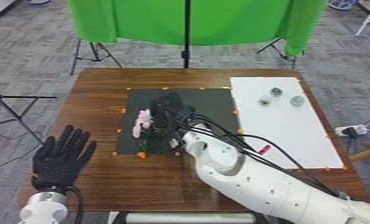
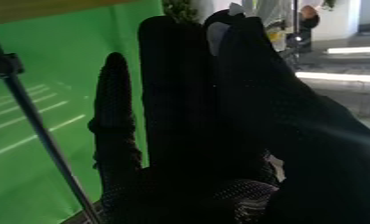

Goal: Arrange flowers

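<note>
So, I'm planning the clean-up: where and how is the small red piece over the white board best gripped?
Probably across its middle, coming from above and closing on its two long sides: the red piece looks slim and hangs slantwise from the right arm's cables, over the white board.

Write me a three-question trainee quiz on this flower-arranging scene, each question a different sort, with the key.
1. True or false: the black-gloved left hand has straight fingers.
2. Fill in: the green-stemmed flowers beside the black-gloved right hand, over the dark mat, are ____.
3. Choose: the cloth behind the brown wooden table is A) blue; B) green; C) red.

Key: 1 true; 2 pink; 3 B
</note>
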